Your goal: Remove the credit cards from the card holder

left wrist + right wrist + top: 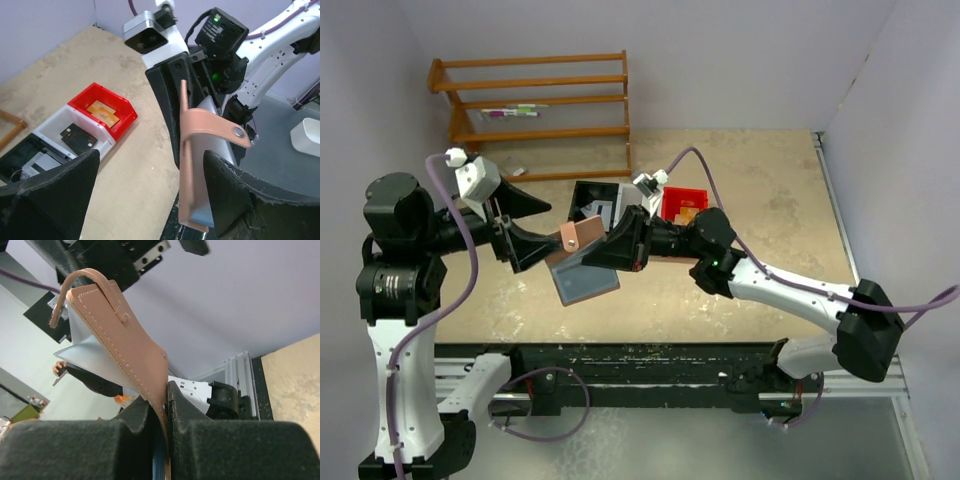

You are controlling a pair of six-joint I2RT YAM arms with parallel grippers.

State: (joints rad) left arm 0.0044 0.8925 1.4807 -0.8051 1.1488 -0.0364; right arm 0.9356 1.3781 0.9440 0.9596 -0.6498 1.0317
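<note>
From above, my left hand [535, 232] is released, its fingers spread on both sides of the card holder [582, 265]. The holder hangs in the air over the counter [760, 200] — my right hand [623, 245] is clenched on its far edge.

In the left wrist view the pinkish-brown holder stands upright between my left fingers [55, 195], its strap tab [220, 131] curling forward. A red bin [129, 116] and a white bin [50, 127] lie behind.

In the right wrist view my right fingers [135, 425] pinch the leather edge — whether cards sit inside, I cannot tell.
</note>
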